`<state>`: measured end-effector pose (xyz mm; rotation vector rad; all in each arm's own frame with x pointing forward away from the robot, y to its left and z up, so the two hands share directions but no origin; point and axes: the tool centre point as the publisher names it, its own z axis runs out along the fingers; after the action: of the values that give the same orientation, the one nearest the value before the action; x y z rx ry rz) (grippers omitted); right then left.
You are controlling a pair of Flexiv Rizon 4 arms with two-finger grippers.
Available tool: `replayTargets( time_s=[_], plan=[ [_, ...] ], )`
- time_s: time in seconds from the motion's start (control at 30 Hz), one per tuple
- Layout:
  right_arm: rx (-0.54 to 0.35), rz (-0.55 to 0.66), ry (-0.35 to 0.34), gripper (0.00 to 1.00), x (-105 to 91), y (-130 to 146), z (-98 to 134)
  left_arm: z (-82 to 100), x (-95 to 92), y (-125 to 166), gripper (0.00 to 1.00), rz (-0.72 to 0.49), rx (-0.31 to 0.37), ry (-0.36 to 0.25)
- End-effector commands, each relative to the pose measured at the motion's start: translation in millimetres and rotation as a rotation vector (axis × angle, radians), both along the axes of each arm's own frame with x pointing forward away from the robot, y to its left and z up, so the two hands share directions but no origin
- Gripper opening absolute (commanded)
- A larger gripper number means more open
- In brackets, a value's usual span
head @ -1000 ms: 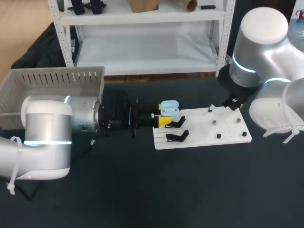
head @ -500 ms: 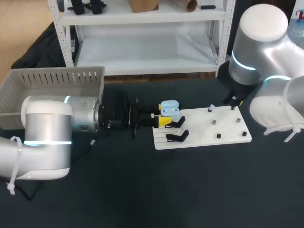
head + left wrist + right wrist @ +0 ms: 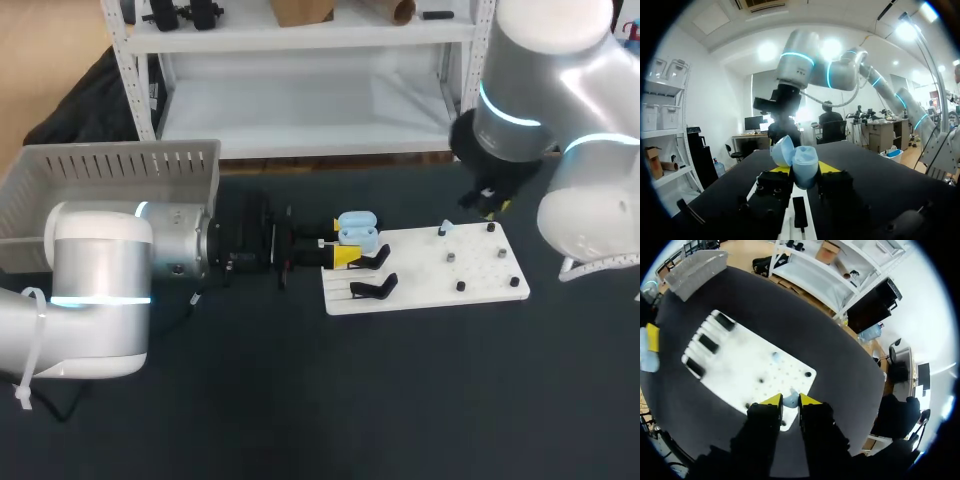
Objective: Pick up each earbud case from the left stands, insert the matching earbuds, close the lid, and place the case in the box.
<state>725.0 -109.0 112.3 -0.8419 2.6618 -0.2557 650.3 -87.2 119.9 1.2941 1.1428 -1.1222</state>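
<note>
My left gripper [image 3: 343, 250] is shut on an open light-blue earbud case [image 3: 357, 229], holding it over the far-left end of the white board [image 3: 425, 272]. In the left wrist view the case [image 3: 801, 164] sits between the yellow tips of that gripper [image 3: 805, 171], lid up. My right gripper [image 3: 790, 400] is shut on a small light-blue earbud [image 3: 790, 401] above the board's [image 3: 740, 365] far right corner. In the head view that gripper [image 3: 489, 205] hangs above the board. A second earbud [image 3: 445, 229] rests on a peg.
Three black stands [image 3: 374, 274] sit at the board's left end, and several small black pegs [image 3: 461, 286] dot its right half. A grey slatted box [image 3: 110, 180] stands at the table's far left, behind my left arm.
My right arm has risen and shifted slightly left, carrying the earbud up off the board's far right corner. The left arm and case have stayed still.
</note>
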Motion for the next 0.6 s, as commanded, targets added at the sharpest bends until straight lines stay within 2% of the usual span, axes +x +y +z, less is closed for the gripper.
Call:
replayTargets(
  time_s=[0.03,0.13,0.27,0.33,0.43,0.6],
  plan=[
    [-0.024,0.006,-0.047,0.00,-60.4,31.6,76.1,0.0,-1.4,-0.4,0.00,0.005,0.001,-0.001],
    [-0.016,0.001,-0.044,0.00,-81.0,53.1,98.2,0.0,-1.4,-0.4,0.00,0.005,0.001,-0.001],
    [-0.014,-0.022,0.038,0.00,-107.3,77.5,108.4,0.0,-1.4,-0.4,0.00,0.005,0.001,-0.001],
    [-0.021,-0.033,0.067,0.00,-121.4,92.0,110.6,0.0,-1.4,-0.4,0.00,0.005,0.001,-0.001],
    [-0.014,-0.042,0.087,0.00,-132.3,110.3,109.0,0.0,-1.4,-0.4,0.00,0.005,0.001,-0.001],
    [0.007,-0.069,0.083,0.00,-142.9,128.7,99.8,0.0,-1.4,-0.4,0.00,0.005,0.001,-0.001]
  ],
)
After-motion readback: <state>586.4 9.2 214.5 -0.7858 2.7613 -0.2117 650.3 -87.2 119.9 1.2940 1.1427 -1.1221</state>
